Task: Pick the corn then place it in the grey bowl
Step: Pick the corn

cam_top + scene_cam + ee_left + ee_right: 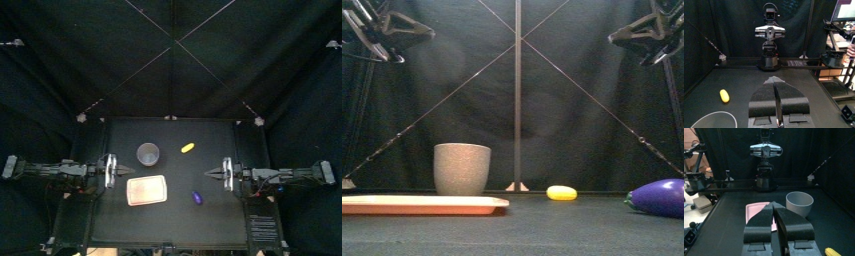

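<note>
black table point(167, 225), left gripper point(774, 80) raised at the left edge, jaws closed together, empty, right gripper point(775, 204) likewise at the right edge, pink tray point(146, 189) centre-left, grey cup point(148, 153) behind it, purple eggplant point(197, 197) right of tray, yellow corn point(189, 147) on the table near the cup's right side

Desk point(214, 225): four things, all in middle band between my two arms.
- Tall cup point(148, 153): back, left of centre, upright.
- Corn point(189, 147): right of cup, about same depth, apart from it.
- Tray point(146, 189): flat on desk, in front of cup.
- Eggplant toy point(197, 197): right of tray, near its front right corner, not touching; in front of corn.
- My left gripper point(775, 82): left of cup and tray, high above desk.
- My right gripper point(775, 205): right of corn and eggplant toy, equally high.
</note>
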